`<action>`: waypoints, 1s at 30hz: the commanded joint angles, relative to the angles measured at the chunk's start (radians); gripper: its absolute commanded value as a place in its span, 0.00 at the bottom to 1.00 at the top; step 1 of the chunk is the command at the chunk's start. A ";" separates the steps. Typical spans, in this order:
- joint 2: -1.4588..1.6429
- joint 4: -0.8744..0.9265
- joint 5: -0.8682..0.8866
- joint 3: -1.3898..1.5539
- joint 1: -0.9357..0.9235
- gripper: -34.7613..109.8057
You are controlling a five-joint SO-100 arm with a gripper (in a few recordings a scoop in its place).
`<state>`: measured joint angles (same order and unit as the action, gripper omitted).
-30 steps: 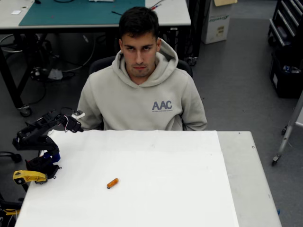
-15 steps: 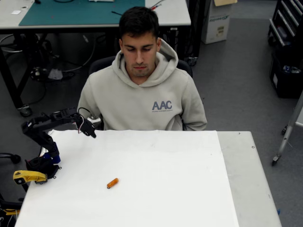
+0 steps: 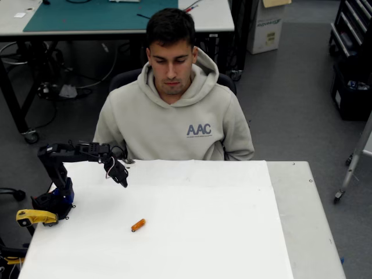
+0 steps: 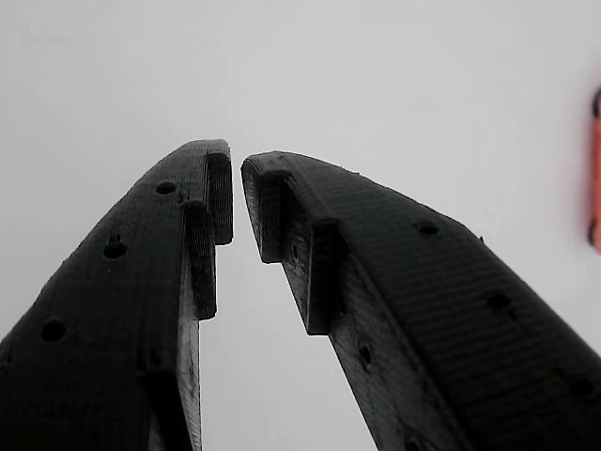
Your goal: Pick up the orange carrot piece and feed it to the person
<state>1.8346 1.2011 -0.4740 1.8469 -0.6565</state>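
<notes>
White sheet: it covers most of the desk (image 3: pixel 302 221); a bare grey strip of desktop shows along the right edge in the overhead view.
Carrot: the orange carrot piece (image 3: pixel 138 225) lies flat on the sheet, left of centre, nearer the front edge than the person; in the wrist view it shows as an orange sliver (image 4: pixel 595 169) at the right border.
My gripper: my gripper (image 3: pixel 120 172) hangs over the sheet's far-left part, well apart from the carrot and pointing down; in the wrist view (image 4: pixel 237 193) the black tips stand nearly together with a narrow gap, and nothing is between them.
Person: the person (image 3: pixel 174 110) sits behind the far edge in a beige hoodie, head tilted down.
Yellow tool: a yellow tool (image 3: pixel 35 217) lies by my base at the left edge.
Room: grey floor, a second table with a green mat (image 3: pixel 99 14) behind the person, dark racks at the right.
</notes>
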 commanded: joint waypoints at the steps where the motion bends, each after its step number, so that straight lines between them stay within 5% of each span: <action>1: -0.035 0.009 -0.069 -0.135 -0.100 0.22; 30: -0.357 0.009 -0.391 -0.396 -0.416 0.22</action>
<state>1.4511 1.2011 -0.8437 1.5202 -1.0508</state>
